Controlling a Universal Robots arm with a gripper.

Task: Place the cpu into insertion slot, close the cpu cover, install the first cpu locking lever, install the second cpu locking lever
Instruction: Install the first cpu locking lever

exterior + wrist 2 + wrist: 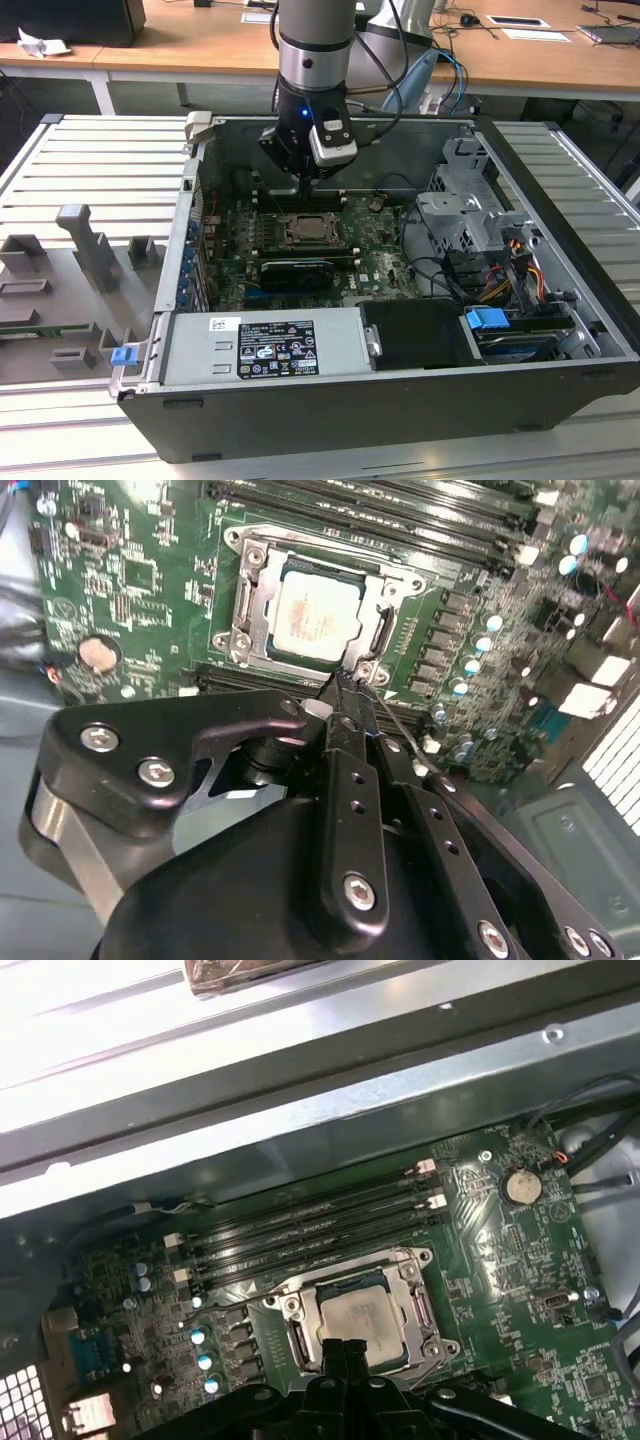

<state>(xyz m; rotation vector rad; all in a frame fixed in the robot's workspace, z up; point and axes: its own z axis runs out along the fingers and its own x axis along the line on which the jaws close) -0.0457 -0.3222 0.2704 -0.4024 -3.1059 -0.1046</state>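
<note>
the cpu (318, 617) lies flat in the insertion slot (383, 632), pale face up, and the cpu cover (262, 580) is down around it as a silver frame, with the chip showing through the cut-out; the first wrist view shows the same seating (355, 1315). the gripper (345, 687) has its claw pressed together, tips right at the socket's edge beside a corner of the cover. long black memory slots (310, 1225) run alongside on the green board (500, 1260), inside the open computer case (400, 400)
</note>
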